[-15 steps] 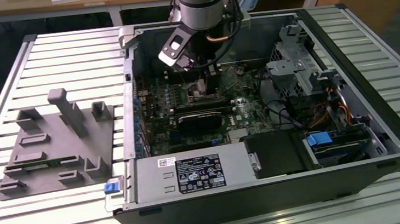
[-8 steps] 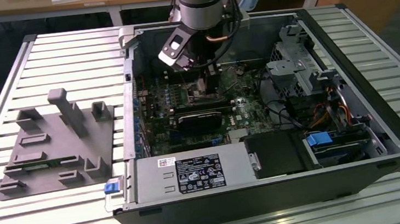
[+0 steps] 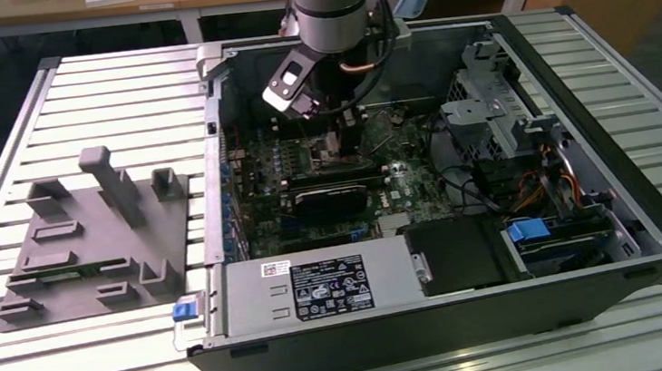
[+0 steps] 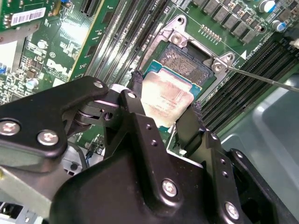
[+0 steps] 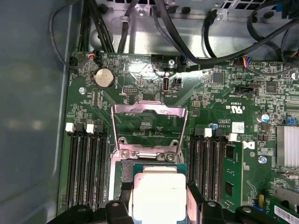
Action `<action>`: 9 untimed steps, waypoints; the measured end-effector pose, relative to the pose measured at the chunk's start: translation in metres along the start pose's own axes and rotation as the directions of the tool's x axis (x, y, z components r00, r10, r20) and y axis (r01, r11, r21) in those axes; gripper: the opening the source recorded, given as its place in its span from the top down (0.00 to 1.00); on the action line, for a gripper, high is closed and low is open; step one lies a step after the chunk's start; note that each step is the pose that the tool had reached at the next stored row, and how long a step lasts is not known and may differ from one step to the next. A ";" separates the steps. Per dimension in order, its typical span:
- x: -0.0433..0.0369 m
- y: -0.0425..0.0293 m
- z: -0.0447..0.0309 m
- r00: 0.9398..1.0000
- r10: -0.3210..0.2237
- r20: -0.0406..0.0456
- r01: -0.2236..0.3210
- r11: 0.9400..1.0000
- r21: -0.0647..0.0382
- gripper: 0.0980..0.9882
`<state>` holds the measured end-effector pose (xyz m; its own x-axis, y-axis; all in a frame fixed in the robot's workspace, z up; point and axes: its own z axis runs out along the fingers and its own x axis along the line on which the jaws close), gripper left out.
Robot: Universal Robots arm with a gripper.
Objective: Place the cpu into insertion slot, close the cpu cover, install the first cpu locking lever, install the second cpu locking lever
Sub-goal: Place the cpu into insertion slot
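Where the second wrist view looks past the end effector, its two black fingers are clamped on opposite edges of the cpu: flat square, dull silver lid, green rim, faint print. Chip sits over the insertion slot; dark pin field half exposed, rest covered by the chip, contact not discernible. First wrist view adds the cpu cover, swung up open behind the socket. Exterior view: arm reaching into the computer case on the slatted table
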<state>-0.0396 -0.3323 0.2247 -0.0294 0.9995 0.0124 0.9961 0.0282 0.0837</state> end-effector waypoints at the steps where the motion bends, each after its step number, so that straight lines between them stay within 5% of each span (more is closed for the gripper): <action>1: 0.0000 -0.0001 0.0006 1.000 0.000 0.000 0.000 1.000 0.000 0.51; 9: 0.0000 -0.0002 0.0012 1.000 0.000 0.000 0.000 1.000 0.000 0.51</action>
<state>-0.0397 -0.3323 0.2235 -0.0294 0.9995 0.0123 0.9961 0.0283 0.0837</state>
